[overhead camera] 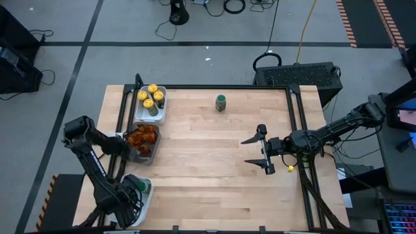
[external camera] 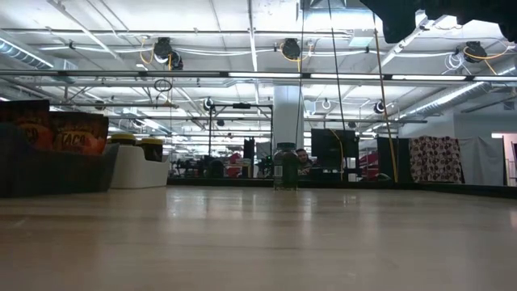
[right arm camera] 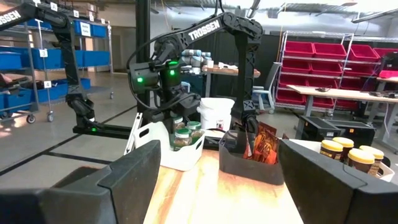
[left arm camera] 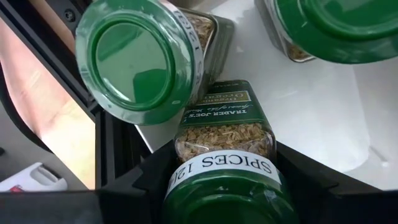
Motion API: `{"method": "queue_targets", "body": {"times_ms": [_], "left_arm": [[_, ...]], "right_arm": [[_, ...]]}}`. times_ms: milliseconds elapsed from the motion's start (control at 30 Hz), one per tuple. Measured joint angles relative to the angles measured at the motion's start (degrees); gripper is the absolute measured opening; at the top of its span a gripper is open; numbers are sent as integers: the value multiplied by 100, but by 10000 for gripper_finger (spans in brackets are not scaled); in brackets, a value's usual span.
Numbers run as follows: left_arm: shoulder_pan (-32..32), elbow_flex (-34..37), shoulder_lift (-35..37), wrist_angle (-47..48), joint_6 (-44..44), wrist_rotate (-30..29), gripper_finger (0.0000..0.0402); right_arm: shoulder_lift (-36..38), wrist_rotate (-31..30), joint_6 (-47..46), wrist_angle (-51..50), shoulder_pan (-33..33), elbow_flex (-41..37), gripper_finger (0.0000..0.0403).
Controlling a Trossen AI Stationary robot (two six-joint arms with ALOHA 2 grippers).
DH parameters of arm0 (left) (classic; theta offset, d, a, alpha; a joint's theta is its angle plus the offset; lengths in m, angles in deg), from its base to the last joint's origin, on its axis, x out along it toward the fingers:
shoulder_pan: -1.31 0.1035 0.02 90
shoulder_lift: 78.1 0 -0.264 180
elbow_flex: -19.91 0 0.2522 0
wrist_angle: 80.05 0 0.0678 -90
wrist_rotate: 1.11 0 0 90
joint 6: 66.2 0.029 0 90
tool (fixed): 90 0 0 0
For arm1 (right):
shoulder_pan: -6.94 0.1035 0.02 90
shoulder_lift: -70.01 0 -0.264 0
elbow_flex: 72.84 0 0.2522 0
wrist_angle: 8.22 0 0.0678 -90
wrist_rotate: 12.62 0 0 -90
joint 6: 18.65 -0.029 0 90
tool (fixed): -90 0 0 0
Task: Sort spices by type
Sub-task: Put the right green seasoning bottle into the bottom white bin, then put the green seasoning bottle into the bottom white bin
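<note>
Green-lidded spice jar (left arm camera: 224, 155) is clamped between left gripper (left arm camera: 217, 186) fingers, over white tray (left arm camera: 323, 112). Two like jars (left arm camera: 146, 59) sit just beyond; release advised upright, clear of them. Right gripper (overhead camera: 261, 151) spread apart, idle; one more jar (overhead camera: 221, 103) left.

Robotics lab: red bin racks (right arm camera: 333, 62), ceiling cable reels (external camera: 291, 48).

Three trays down your left worktop (overhead camera: 214, 169) edge, one jar apart.
Far tray (overhead camera: 160, 110) holds jars, middle tray (overhead camera: 148, 153) packets, near tray (overhead camera: 144, 195) under left gripper (overhead camera: 133, 185); lone jar (overhead camera: 221, 103) far centre; right gripper (overhead camera: 265, 155) right.
</note>
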Motion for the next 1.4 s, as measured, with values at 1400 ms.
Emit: {"method": "queue_targets", "body": {"times_ms": [1400], "left_arm": [[7,-1338,679,1250,290,-392,295]], "right_arm": [[-2,-930,-216,-887,-181,302,306]]}}
